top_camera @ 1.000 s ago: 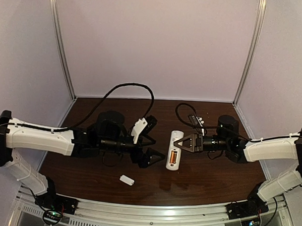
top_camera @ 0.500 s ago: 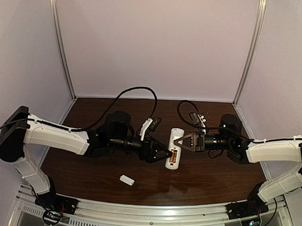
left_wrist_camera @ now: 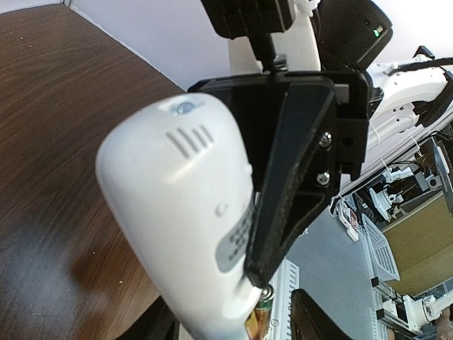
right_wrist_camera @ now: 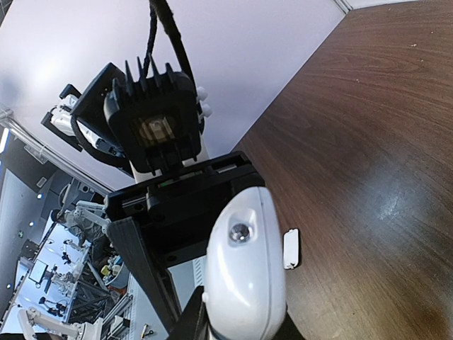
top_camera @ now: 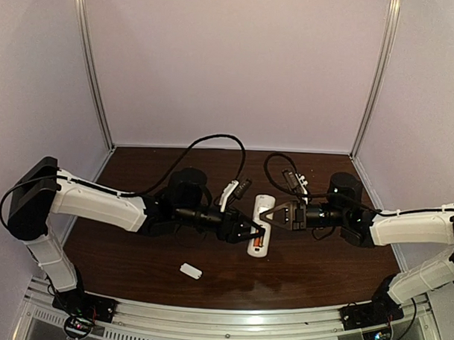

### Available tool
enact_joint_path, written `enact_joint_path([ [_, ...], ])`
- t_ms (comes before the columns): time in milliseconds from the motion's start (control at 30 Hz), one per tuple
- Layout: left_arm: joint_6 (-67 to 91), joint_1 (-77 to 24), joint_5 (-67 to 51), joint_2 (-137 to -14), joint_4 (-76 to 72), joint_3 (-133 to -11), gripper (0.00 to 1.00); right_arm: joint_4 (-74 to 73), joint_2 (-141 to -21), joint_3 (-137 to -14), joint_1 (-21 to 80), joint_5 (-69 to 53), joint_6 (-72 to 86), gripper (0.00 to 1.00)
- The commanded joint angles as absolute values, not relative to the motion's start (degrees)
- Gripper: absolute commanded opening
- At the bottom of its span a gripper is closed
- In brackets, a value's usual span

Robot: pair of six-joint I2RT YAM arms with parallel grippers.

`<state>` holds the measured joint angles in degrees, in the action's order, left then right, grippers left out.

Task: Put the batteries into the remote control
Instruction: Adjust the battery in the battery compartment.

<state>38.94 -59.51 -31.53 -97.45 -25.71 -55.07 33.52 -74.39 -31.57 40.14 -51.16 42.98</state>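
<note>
The white remote control [top_camera: 260, 229] is held in the air above the table's middle, back side up, with an orange battery [top_camera: 259, 238] in its open compartment. My right gripper [top_camera: 265, 214] is shut on the remote's far half; the remote shows at the bottom centre of the right wrist view [right_wrist_camera: 244, 276]. My left gripper [top_camera: 252, 234] is open, its fingers [left_wrist_camera: 320, 322] standing either side of the remote's [left_wrist_camera: 177, 219] compartment end, where the orange battery [left_wrist_camera: 257, 320] shows. The right gripper's black finger [left_wrist_camera: 290, 177] presses the remote's side. The golden-brass battery shows in the compartment at the bottom of the left wrist view.
The small white cover piece [top_camera: 190, 271] lies loose on the brown table near the front left, also showing in the right wrist view [right_wrist_camera: 291, 248]. Black cables arch over both wrists. White walls enclose the table, with a metal rail [top_camera: 229, 319] at the front.
My left arm has reached rightward and brought its gripper from beside the remote onto its compartment end. The right gripper has kept its hold on the remote.
</note>
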Motion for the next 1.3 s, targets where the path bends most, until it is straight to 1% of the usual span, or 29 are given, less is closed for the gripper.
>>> enact_joint_path([
  [0,39.2,-59.46,-32.68,-98.66,-27.58,-56.59,0.53,33.22,-72.47,-33.44,40.61,-50.12,41.29,0.0],
  [300,38.59,-59.46,-33.43,-99.7,-26.21,-57.08,0.49,32.42,-72.2,-33.67,40.74,-49.66,40.88,0.0],
  [467,38.73,-59.5,-32.71,-99.79,-25.87,-57.04,0.39,32.6,-71.79,-33.58,40.78,-49.78,40.95,0.0],
  [733,38.98,-59.5,-31.1,-100.91,-23.37,-58.03,0.28,33.21,-70.91,-34.06,40.96,-50.54,41.13,0.0],
  [833,39.28,-59.47,-31.06,-101.44,-23.11,-58.37,0.25,33.66,-70.59,-34.08,41.13,-50.99,41.3,0.0],
  [1033,37.36,-59.44,-29.65,-103.42,-17.0,-61.56,0.2,34.88,-70.66,-34.57,41.69,-51.36,42.33,0.0],
  [1267,36.6,-59.5,-27.37,-105.7,-12.15,-63.19,0.11,36.39,-70.6,-35.58,42.27,-51.91,43.44,0.0],
])
